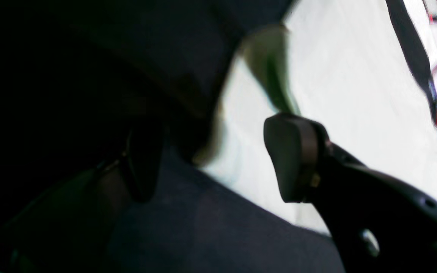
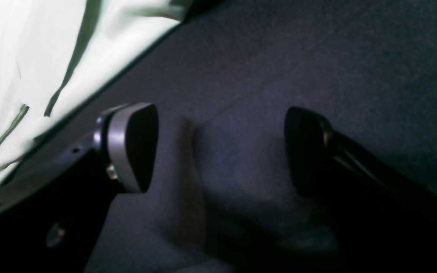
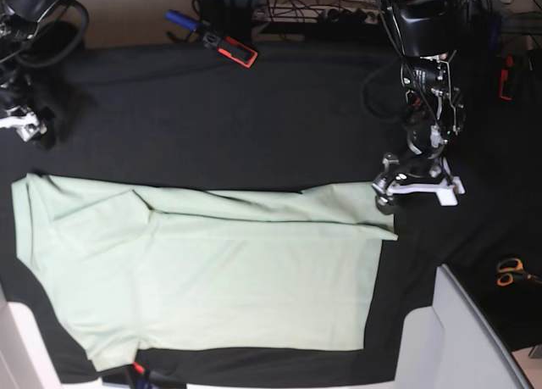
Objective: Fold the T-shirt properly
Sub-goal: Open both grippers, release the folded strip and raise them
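- The T-shirt (image 3: pixel 229 270) is lying flat on the desk (image 3: pixel 254 118), which has a black covering. Its top edge looks like it's already doubled over along the length. Its long axis runs side to side across the base view.
- One short end of it sits right under the left gripper (image 3: pixel 385 194), which hovers at the upper corner of that end. In the left wrist view the pale cloth (image 1: pixel 336 94) fills the space just past the fingertips, with a small raised fold of green between them and slightly ahead.
- The left gripper's jaws are partly open with nothing between them. One pad (image 1: pixel 290 159) is clear in the wrist view; the other is lost in shadow but sits well apart from it.
- The right gripper (image 2: pixel 218 148) is wide open and also empty. In its own camera there's only bare dark covering between the pads, and the shirt (image 2: pixel 32 76) lies off to one side, beyond one finger, not touching it.
- In the base view the right arm (image 3: pixel 25 122) is parked at the far end of the desk, above the other short end of the shirt and apart from it.
- So the left arm is clearly the nearer one. My read is that the next move is a pinch on that corner, with the shirt stretching straight away from the gripper along its long axis towards the right arm.
- One thing to watch is the raised fold, since closing on only one layer would drag the edge crooked.
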